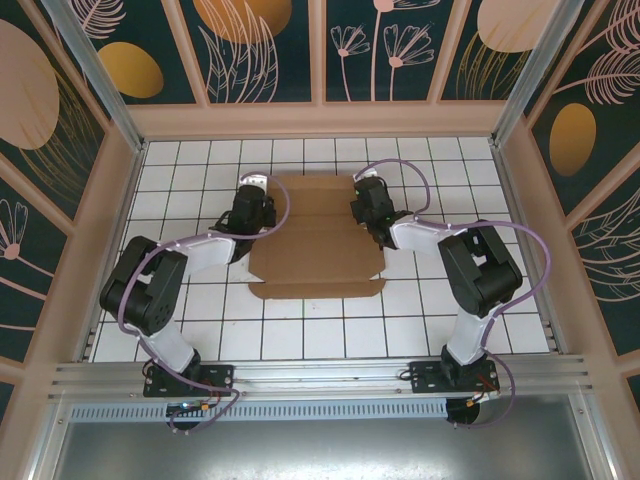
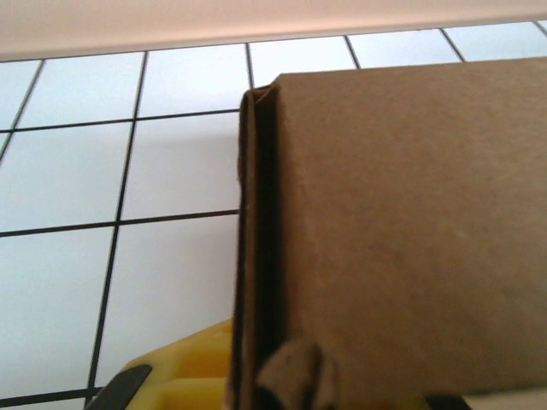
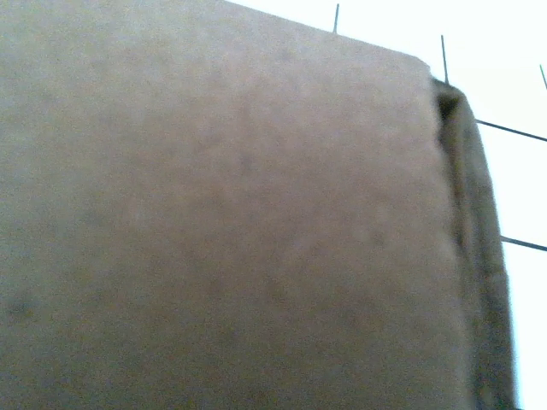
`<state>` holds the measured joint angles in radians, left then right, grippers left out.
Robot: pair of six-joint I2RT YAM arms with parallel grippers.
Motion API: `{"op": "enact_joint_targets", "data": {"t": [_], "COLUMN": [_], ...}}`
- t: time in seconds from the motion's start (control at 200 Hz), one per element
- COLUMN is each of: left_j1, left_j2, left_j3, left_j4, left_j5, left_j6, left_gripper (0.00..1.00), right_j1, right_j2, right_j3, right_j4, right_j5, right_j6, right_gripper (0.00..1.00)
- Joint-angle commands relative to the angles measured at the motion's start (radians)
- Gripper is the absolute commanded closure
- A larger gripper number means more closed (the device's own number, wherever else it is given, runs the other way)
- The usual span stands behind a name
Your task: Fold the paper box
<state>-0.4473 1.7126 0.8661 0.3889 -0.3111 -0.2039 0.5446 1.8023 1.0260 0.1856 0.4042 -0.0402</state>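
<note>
Plain brown paper box (image 1: pixel 315 245) on a white table (image 1: pixel 300 338) gridded with black lines.

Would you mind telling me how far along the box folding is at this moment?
Partway, I'd judge. Done: the paper box has a side flap folded along its edge. In hand: the left hand and right hand sit at its opposite sides. Left: the near panel lies flat, unclosed.

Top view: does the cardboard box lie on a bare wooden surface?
No, the cardboard box lies on a white table with a black grid.
</note>
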Motion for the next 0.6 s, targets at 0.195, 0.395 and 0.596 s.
{"op": "enact_joint_targets", "data": {"t": [0.195,0.395,0.596], "left_j1": [-0.003,-0.004,-0.004], "left_j2": [0.077,0.075,0.014], "left_j3": [0.091,0.058,-0.053], "left_j4": [-0.191,-0.123,0.017], "left_j5": [-0.269,-0.14,0.011], "left_j6": [-0.121,-0.142,-0.162], "left_gripper": [0.95,0.79,0.53], "right_j1": [-0.003,-0.003,-0.003], "right_j2": [0.014,0.024,0.015], "right_j3": [0.013,0.008,-0.044], "right_j4": [-0.142,-0.135,-0.061], "right_j5": [0.202,0.161,0.153], "right_j6": [0.014,0.02,0.013], "right_gripper": [1.0,1.0,1.0]}}
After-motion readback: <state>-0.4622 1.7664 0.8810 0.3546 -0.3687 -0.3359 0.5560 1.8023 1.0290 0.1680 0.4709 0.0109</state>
